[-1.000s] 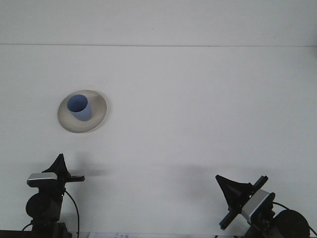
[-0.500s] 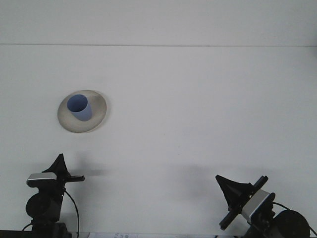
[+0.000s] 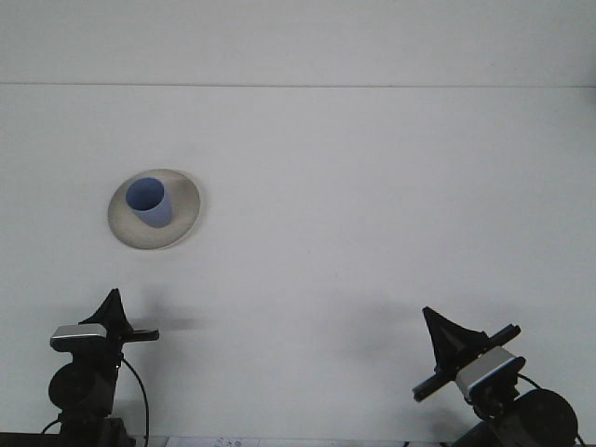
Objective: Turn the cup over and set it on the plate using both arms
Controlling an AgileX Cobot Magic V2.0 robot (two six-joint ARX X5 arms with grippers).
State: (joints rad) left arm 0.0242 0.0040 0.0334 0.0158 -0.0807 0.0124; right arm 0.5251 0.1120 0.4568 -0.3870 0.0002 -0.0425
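Observation:
A blue cup stands upright, mouth up, on a pale round plate at the left middle of the white table. My left gripper sits low at the bottom left, well in front of the plate, shut with nothing in it. At the bottom right, far from the cup, my right gripper is also shut and holds nothing; its dark fingers come to a single point.
The white table stretches back to a seam with the white wall at the top. Black arm bases and cables lie along the bottom edge at both corners.
My right gripper has shifted a little to the right. The left gripper, cup and plate have not moved.

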